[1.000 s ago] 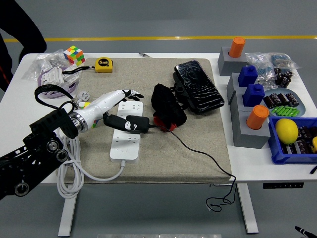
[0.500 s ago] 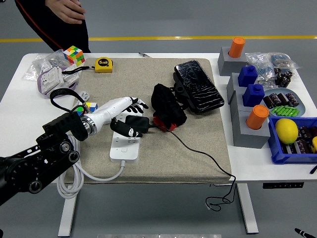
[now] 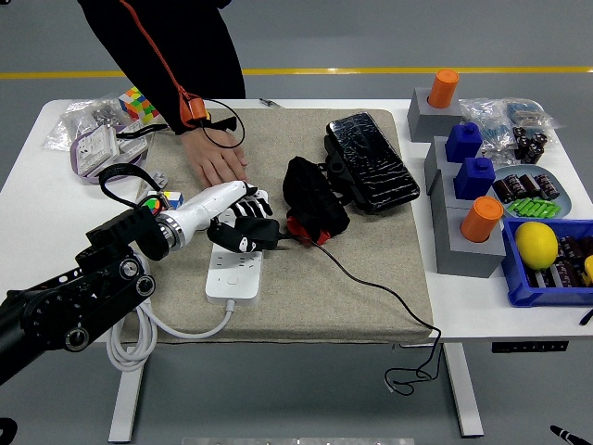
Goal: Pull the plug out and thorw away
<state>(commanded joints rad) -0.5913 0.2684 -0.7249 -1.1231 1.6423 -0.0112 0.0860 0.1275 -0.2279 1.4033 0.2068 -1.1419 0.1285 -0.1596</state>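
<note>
A thick white rubbery cable [image 3: 139,338] loops off the near left of the white table [image 3: 28,176] and feeds a long white plastic power strip [image 3: 233,269], flat on a coarse beige fabric mat [image 3: 315,287]. A thin black cord [image 3: 371,283] trails from the mat's middle off its near right corner.

The black plastic plug block [image 3: 252,234] sits on the strip's far half, its cord leaving to the right. The robot's left hand [image 3: 236,213], with a white glossy shell and black fingers [image 3: 250,206], lies over it from the left, fingers curled down around the block and touching it. The black jointed left arm [image 3: 74,301] rises from the lower left corner, the forearm angled up and right.

Just right of the plug lies a crumpled black pouch [image 3: 313,197], then a flat black case [image 3: 371,162] wrapped in shiny film. Further back, a person's bare hand [image 3: 215,159] presses flat on the mat, just beyond the robot's fingers, with a dark sleeve [image 3: 157,51] above it.
</note>
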